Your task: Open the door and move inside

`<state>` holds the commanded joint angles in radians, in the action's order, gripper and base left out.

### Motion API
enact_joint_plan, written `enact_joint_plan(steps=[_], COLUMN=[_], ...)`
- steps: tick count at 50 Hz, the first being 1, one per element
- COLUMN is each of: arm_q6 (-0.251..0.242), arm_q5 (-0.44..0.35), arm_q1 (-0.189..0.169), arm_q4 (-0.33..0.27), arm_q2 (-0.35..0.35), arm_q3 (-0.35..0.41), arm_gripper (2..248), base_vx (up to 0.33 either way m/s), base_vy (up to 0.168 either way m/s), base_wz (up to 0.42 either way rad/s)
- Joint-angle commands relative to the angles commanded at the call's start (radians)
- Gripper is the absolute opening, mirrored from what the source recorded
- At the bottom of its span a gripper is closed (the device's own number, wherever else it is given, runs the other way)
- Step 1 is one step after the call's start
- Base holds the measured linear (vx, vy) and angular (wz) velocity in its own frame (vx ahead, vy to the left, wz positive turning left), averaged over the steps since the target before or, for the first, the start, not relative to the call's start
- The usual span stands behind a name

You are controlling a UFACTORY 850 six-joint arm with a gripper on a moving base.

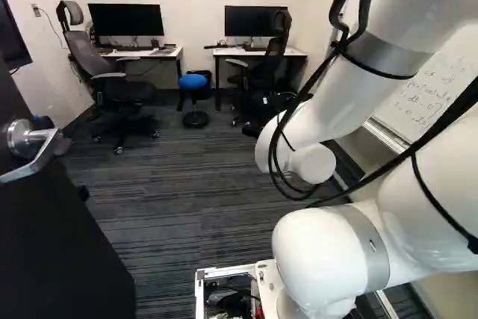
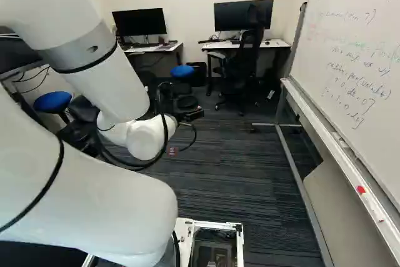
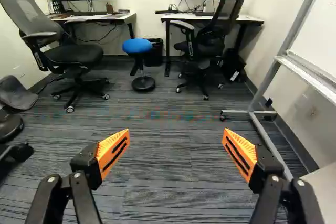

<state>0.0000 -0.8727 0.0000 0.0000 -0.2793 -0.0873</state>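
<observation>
The gripper [image 3: 176,142] is held released, nothing grasped, presumably since no grip is needed for entering. At the left of the left base view, the door [image 1: 63,240] is swung open, its handle [image 1: 41,151] ungripped. Beyond, the whiteboard [image 2: 356,48] is stood along one side and worktops [image 2: 278,43] are set far back, apparently for walking room.

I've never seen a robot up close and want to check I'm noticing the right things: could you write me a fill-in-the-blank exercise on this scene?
The gripper is ____, its fingers wide apart.
The door shows at the ____ edge of the left base view.
The stool between the desks has a seat coloured ____.
Missing words: open; left; blue.
</observation>
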Motion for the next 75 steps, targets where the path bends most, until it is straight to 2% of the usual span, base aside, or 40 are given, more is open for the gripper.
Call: enact_joint_plan(steps=[28,75], arm_q6=[0.000,0.000], arm_q5=[0.000,0.000], arm_q1=[0.000,0.000], arm_q4=[0.000,0.000], arm_q2=[0.000,0.000], arm_q3=[0.000,0.000], arm_gripper=[247,247], base_vx=[0.210,0.207], base_vy=[0.003,0.037], base_wz=[0.001,0.168])
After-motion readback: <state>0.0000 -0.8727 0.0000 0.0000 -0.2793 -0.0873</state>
